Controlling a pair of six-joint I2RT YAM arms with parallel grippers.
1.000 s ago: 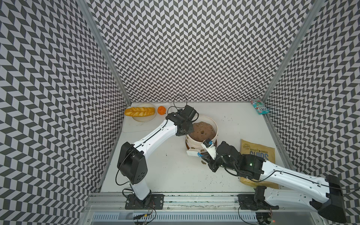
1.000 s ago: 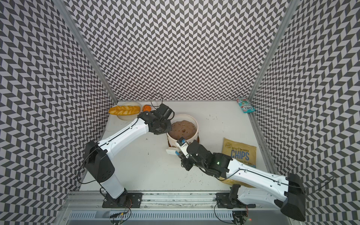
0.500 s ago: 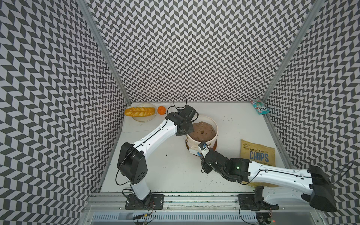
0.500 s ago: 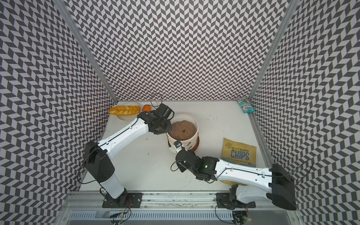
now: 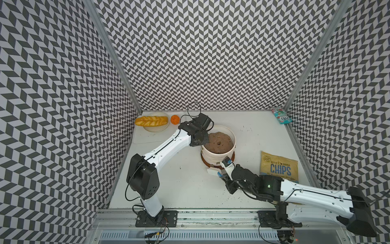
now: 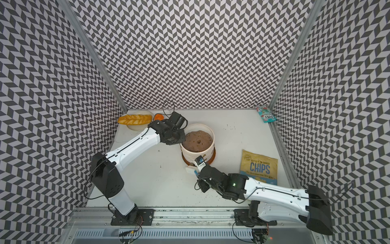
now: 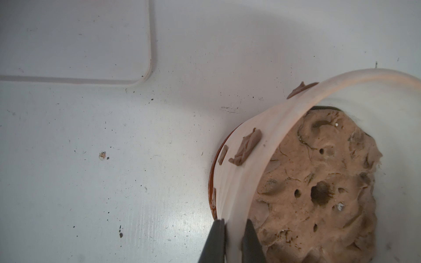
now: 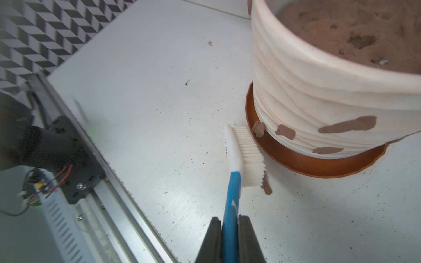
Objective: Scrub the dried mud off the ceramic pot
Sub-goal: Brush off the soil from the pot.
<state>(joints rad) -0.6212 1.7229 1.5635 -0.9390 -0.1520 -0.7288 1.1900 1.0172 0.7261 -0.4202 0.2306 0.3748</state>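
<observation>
- The ceramic pot [image 5: 215,157] stands on an orange-brown saucer [image 8: 319,166]. A heap of brown soil [image 7: 319,182] fills the pot.
- The left claw [image 7: 234,230] is pinched onto the pot's rim. One finger is outside the wall and one is inside.
- The right claw [image 8: 230,219] is squeezed tight on the blue handle of a brush [image 8: 237,173].
- The white bristles face the pot, low down, just beside the saucer under it.
- Flat brown spots of dried mud [image 8: 347,124] stick to the pot's outer wall, mostly near the bottom.
- One small mud flake [image 8: 266,185] lies on the table near the pot, right by the bristles.
- A chips bag [image 5: 279,166] lies flat near the pot.
</observation>
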